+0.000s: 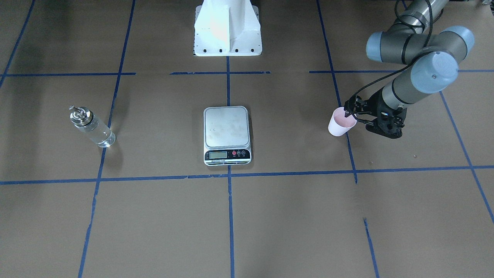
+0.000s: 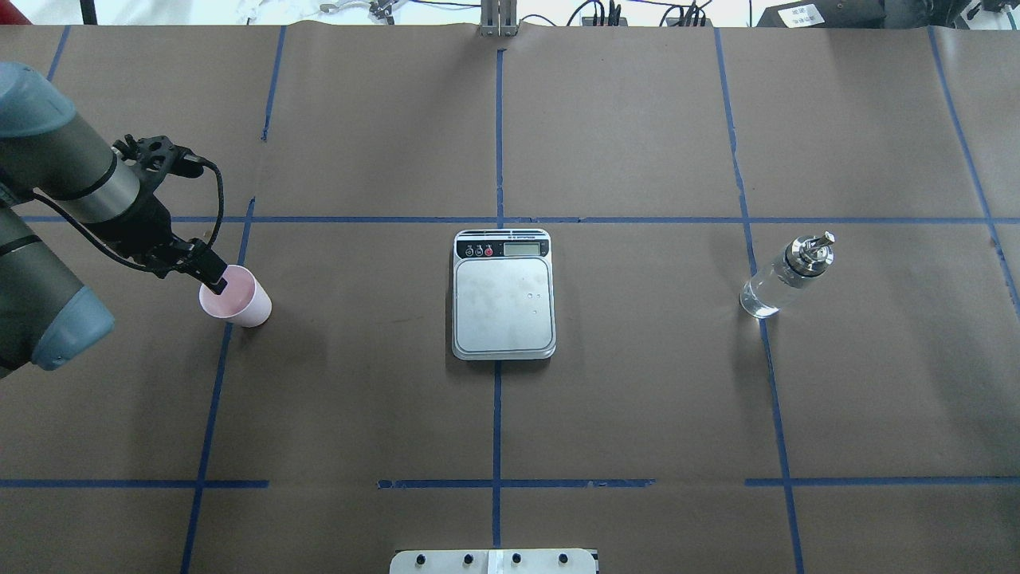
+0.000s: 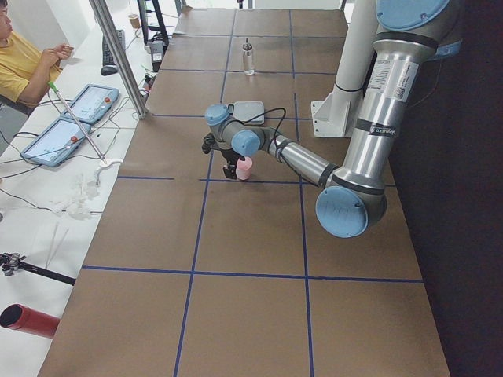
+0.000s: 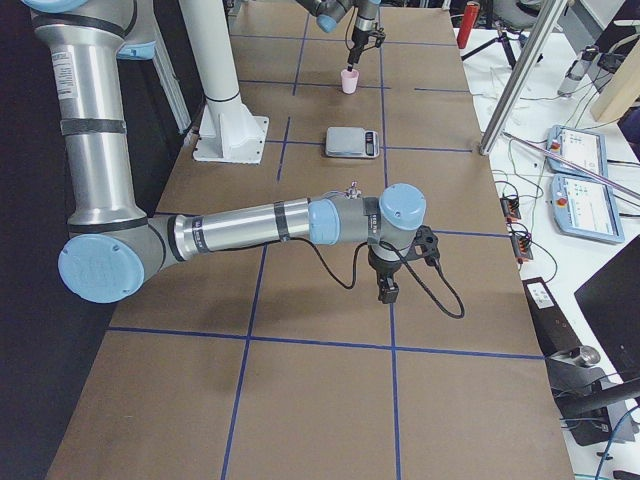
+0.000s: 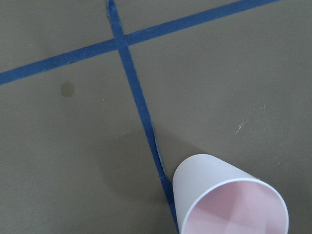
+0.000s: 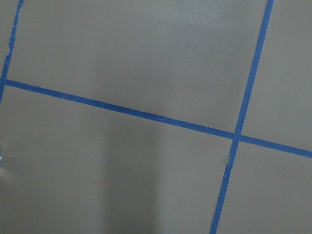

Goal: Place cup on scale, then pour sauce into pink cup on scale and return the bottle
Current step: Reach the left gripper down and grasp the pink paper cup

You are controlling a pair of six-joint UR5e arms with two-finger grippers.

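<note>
The pale pink cup stands upright on the brown table, on my left side; it also shows in the overhead view and low in the left wrist view. My left gripper is at the cup's near rim, with one finger over the rim; I cannot tell whether it is clamped. The scale lies at the table's middle with a bare platform. The glass bottle with its silver cap stands on my right side, holding clear liquid. My right gripper points down over bare table, its state unclear.
Blue tape lines divide the brown table into squares. The white robot base stands behind the scale. An operator and tablets sit beyond the table's far edge.
</note>
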